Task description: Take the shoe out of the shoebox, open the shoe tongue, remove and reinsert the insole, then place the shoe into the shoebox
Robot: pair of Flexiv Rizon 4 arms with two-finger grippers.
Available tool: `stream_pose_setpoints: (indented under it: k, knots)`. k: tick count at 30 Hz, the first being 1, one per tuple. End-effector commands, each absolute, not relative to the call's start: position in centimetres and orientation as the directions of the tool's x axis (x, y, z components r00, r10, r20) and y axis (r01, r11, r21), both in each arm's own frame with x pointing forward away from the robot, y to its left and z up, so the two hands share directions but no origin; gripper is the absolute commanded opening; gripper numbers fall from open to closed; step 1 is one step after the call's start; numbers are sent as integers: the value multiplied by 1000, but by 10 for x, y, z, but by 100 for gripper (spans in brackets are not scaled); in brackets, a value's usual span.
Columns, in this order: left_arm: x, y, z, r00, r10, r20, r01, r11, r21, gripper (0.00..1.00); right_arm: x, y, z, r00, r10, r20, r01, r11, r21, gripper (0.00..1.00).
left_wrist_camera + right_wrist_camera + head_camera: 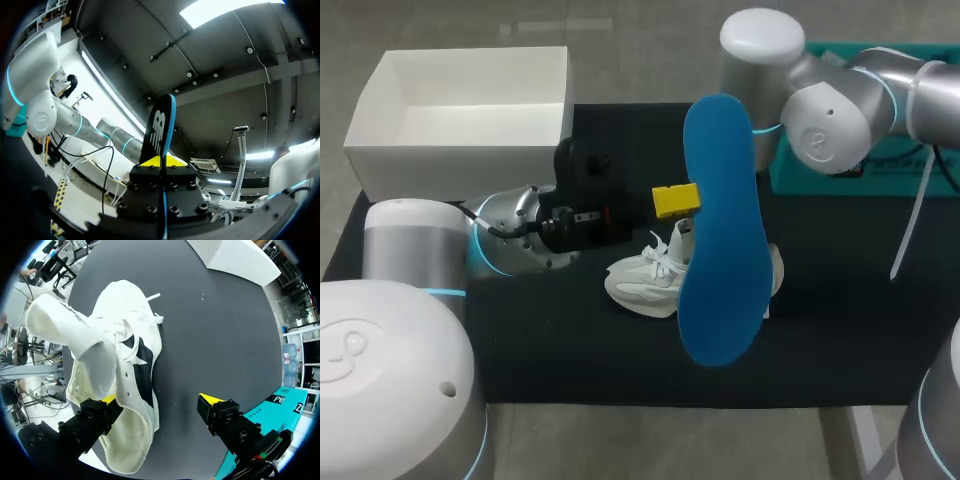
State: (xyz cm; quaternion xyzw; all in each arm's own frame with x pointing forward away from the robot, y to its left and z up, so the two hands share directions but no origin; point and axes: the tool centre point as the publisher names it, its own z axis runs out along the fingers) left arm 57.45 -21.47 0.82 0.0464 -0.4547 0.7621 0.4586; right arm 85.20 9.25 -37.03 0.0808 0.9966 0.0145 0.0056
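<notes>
White open cardboard shoebox (450, 165) is sitting at the far left of the black-covered table (570, 370), nothing showing inside it.

Left pincer (676, 200) is clamping the blue foam insole (720, 270) by one long edge, holding it raised above the table. In the left wrist view the insole (161, 130) is standing edge-on between the closed yellow tips (162, 161).

White lace-up sneaker (645, 285) is lying on the table under and just behind the insole, well apart from the box. From the right wrist view its tongue (70, 335) is folded up and forward, and the mouth is gaping.

Right pincer (160, 402) is hanging over the sneaker's (127, 375) heel end, spread wide and gripping nothing. One finger is sitting at the collar rim, the other over bare table.

Handling, as judged: the insole is looking thin, light and floppy, likely to bow if pushed from mid-edge, so a hold nearer the heel should be feeding the toe in first. The sneaker is looking soft and light and apt to slide, so the collar wall is offering the best pinch for steadying.
</notes>
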Motion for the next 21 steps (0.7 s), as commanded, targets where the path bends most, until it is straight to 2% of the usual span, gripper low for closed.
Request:
stream_pose_setpoints:
  k: [1,2,4,5,7,21]
  knots:
    - [574,-215,8,-575,657,487,-742,-168,-650,0,851,94,-383,-987,160,16,161,986,35,64]
    - [574,-215,8,-575,657,487,-742,-168,-650,0,850,95,-385,-987,158,20,159,987,29,47]
    - [574,-215,8,-575,657,487,-742,-168,-650,0,848,95,-385,-987,157,24,158,987,28,38]
    - [574,-215,8,-575,657,487,-742,-168,-650,0,847,95,-386,-987,157,27,157,988,11,19]
    - [574,-215,8,-575,657,487,-742,-168,-650,0,846,95,-388,-987,159,32,159,987,11,0]
    - [574,-215,8,-575,657,487,-742,-168,-650,0,844,95,-388,-987,156,39,157,987,16,0]
